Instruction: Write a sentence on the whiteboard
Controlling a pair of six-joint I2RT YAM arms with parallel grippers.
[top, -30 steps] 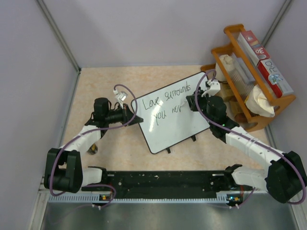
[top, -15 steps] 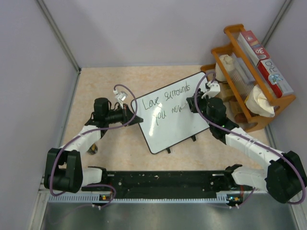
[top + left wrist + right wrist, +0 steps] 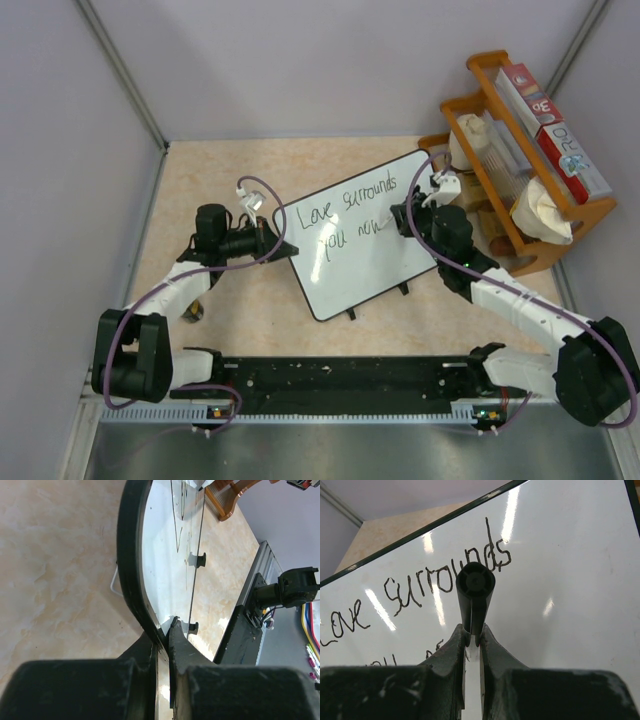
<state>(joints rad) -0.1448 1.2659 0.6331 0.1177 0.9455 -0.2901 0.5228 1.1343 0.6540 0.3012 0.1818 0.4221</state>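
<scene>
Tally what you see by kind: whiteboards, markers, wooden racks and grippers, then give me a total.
Whiteboard: 1
Marker: 1
Wooden rack: 1
Grippers: 2, left gripper and right gripper
Total: 5

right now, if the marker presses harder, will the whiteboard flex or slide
Probably stiff: the whiteboard is a flat framed panel showing no bend. Its glossy face likely lets the marker glide. It might skid on the smooth table, but the left end effector clamps its edge, so probably not.
</scene>
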